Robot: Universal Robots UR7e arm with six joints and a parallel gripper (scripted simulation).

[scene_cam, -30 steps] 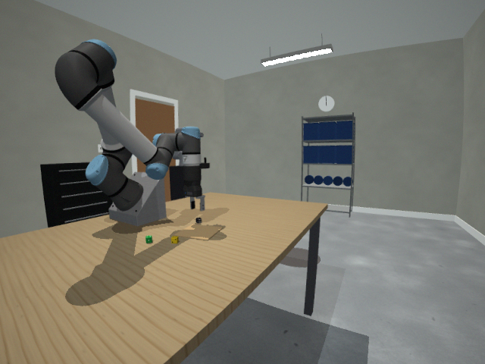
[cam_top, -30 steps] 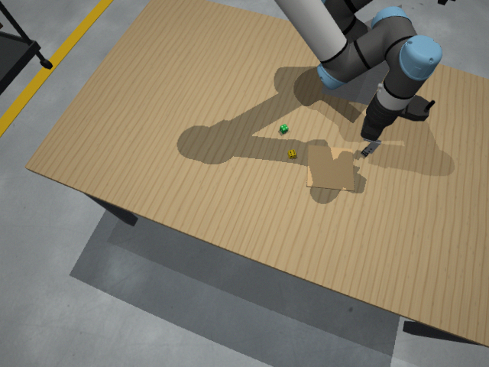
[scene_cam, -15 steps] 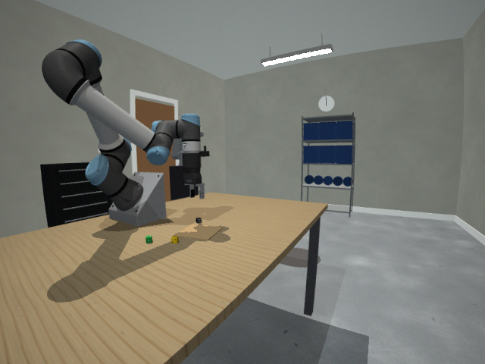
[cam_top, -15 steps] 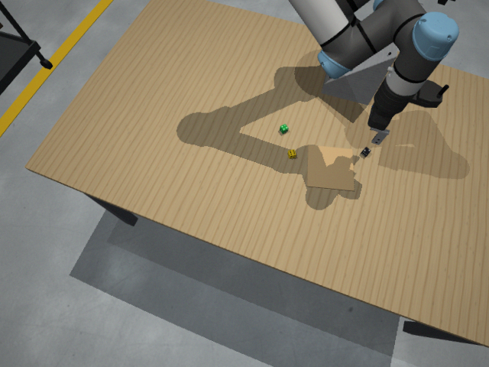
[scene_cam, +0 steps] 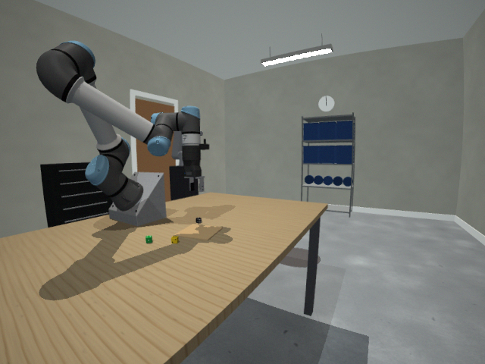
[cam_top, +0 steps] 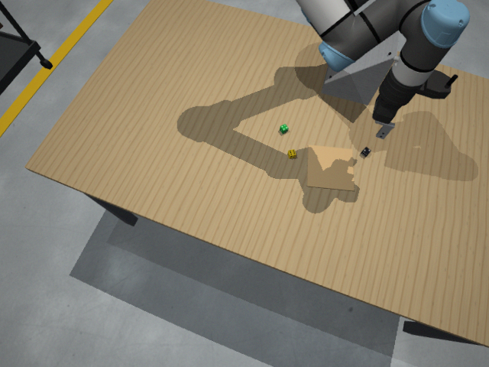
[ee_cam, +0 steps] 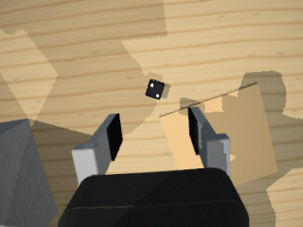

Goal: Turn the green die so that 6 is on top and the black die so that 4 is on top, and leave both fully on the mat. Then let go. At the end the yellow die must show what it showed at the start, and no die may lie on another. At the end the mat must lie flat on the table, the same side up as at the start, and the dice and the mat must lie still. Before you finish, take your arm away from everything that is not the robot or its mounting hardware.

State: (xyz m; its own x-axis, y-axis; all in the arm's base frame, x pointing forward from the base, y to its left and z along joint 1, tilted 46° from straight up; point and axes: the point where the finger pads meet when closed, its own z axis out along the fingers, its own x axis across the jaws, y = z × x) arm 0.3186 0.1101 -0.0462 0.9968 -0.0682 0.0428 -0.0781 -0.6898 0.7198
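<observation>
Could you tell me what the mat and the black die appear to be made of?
The mat looks like thin cardboard or cork: flat, matte tan, sharp-edged. The black die looks like hard plastic: smooth black faces with white pips, though the material stays uncertain.

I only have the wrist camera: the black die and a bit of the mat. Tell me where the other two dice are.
Observer: Both are off the mat, on the table. The yellow die lies close beside the mat edge opposite the black die. The green die lies farther out, apart from the yellow one.
Operator: Now give me the gripper's height over the black die.
Observer: In the exterior view the gripper hangs open, well above the table, with the black die down below it and nothing between its fingers.
</observation>
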